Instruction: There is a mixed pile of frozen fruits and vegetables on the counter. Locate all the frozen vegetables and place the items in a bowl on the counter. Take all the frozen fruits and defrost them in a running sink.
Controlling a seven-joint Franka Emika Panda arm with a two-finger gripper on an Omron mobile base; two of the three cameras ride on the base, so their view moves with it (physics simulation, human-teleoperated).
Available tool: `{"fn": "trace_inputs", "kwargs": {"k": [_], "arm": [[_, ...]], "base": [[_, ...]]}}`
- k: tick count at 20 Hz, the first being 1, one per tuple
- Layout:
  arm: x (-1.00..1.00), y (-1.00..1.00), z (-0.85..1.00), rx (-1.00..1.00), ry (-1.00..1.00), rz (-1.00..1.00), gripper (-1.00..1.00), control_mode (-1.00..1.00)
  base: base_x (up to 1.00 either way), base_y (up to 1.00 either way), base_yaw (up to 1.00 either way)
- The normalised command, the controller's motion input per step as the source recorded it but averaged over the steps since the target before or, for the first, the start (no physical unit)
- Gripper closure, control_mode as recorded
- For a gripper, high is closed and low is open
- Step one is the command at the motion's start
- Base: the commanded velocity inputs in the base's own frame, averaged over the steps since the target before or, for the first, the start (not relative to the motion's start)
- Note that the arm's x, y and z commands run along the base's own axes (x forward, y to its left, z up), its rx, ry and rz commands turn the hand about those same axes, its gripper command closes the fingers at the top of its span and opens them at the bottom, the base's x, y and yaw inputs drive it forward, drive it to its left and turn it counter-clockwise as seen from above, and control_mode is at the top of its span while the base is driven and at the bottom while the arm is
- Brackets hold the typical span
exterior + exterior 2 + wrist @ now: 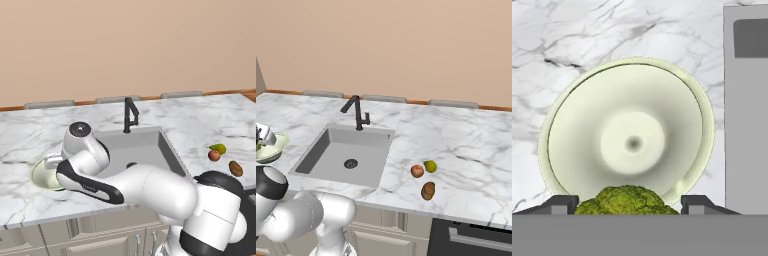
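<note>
Far left on the counter (20, 135), the bowl (40, 176) sits pale and wide, just left of the sink (145, 150), and the arm reaches over it with the gripper (630, 204) hanging right above. In the hand view the broccoli (628, 201) sits between the two dark fingertips (562, 202), which close on it from either side, so the gripper is clamped on the floret, held over the near part of the bowl's inside. The bowl's own rim (704, 115) shows round below it, its near part hidden behind the broccoli and gripper, nothing lying inside. Moving right, the grey sink with its dark drain (350, 163) and the black faucet (358, 114) at its back edge; whether water runs I cannot tell. Further right, on open marble well apart from the sink, the rest of the pile: the red apple (417, 171) and the yellow-green pear (430, 166) touching or nearly so, side by side, and the brown potato (428, 190) lying just in front of them, nearer the counter's edge. Seen from the left base camera those three sit at the far right.
</note>
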Motion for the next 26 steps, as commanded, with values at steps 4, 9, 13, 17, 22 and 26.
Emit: {"fn": "trace_inputs", "kwargs": {"k": [4,9,13,17,22,26], "arm": [[0.04,0.0,-0.16,0.0,0.01,0.0,1.0,-1.0],[0.09,0.02,-0.22,0.0,0.01,0.0,1.0,-1.0],[0.14,0.07,-0.13,0.0,0.0,0.0,1.0,-1.0],[0.11,0.09,-0.05,0.0,0.0,0.0,1.0,-1.0],[0.01,0.03,0.0,0.0,0.01,0.0,-1.0,-1.0],[0.0,0.09,0.0,0.0,0.0,0.0,-1.0,-1.0]], "base": [[0.0,0.0,0.0],[0.0,0.0,0.0],[0.0,0.0,0.0],[0.0,0.0,0.0],[0.0,0.0,0.0],[0.0,0.0,0.0]]}}
